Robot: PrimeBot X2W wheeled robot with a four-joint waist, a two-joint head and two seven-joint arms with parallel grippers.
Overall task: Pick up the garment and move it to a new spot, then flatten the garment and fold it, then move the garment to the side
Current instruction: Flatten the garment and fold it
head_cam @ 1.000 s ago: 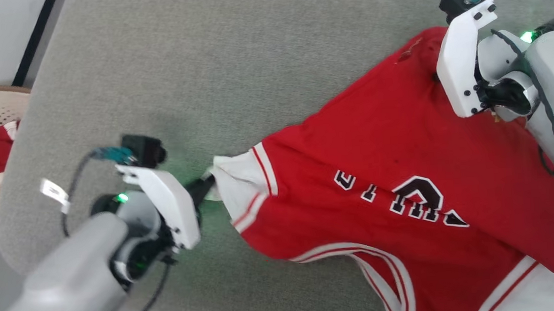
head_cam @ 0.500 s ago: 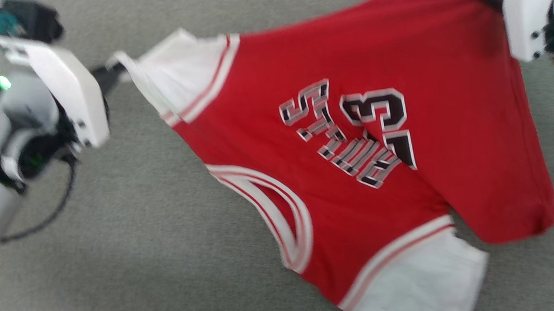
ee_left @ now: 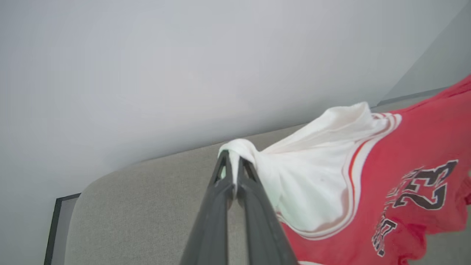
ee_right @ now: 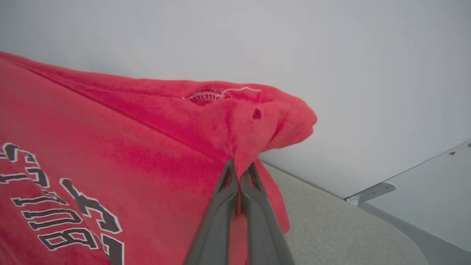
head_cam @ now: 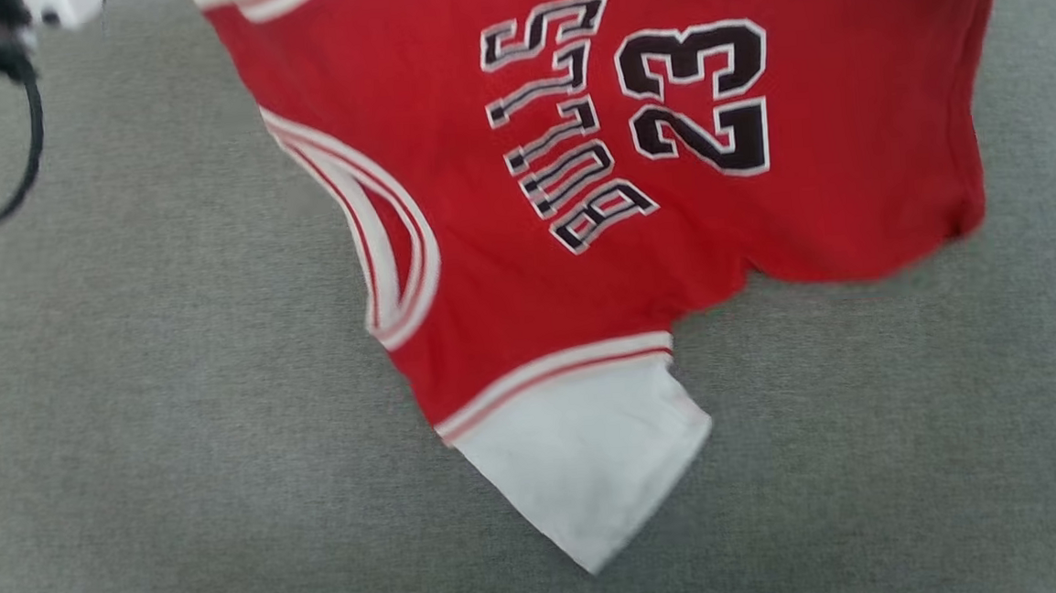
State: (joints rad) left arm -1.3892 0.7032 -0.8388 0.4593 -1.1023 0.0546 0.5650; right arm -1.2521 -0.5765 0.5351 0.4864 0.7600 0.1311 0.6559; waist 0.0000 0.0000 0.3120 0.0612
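The garment point(head_cam: 636, 262) is a red T-shirt with white sleeves, striped trim and black lettering. It hangs spread in the air above the grey surface point(head_cam: 135, 467), one white sleeve point(head_cam: 584, 458) dangling lowest. In the left wrist view my left gripper point(ee_left: 232, 159) is shut on the bunched edge of the other white sleeve point(ee_left: 312, 173). My right gripper point(ee_right: 241, 167), in the right wrist view, is shut on a fold of red fabric point(ee_right: 254, 125) at the shirt's hem corner. In the head view both arms sit at the top corners, their fingertips cut off.
The grey padded surface spreads under the shirt on every side. A plain white wall point(ee_left: 184, 73) stands behind it. A black cable point(head_cam: 16, 172) hangs at the upper left of the head view. A pale floor strip point(ee_right: 434, 191) lies past the surface's rounded edge.
Both grippers have lifted the shirt off the surface and stretched it out between them. The head camera has also shifted, so the arms have slid to the top corners.
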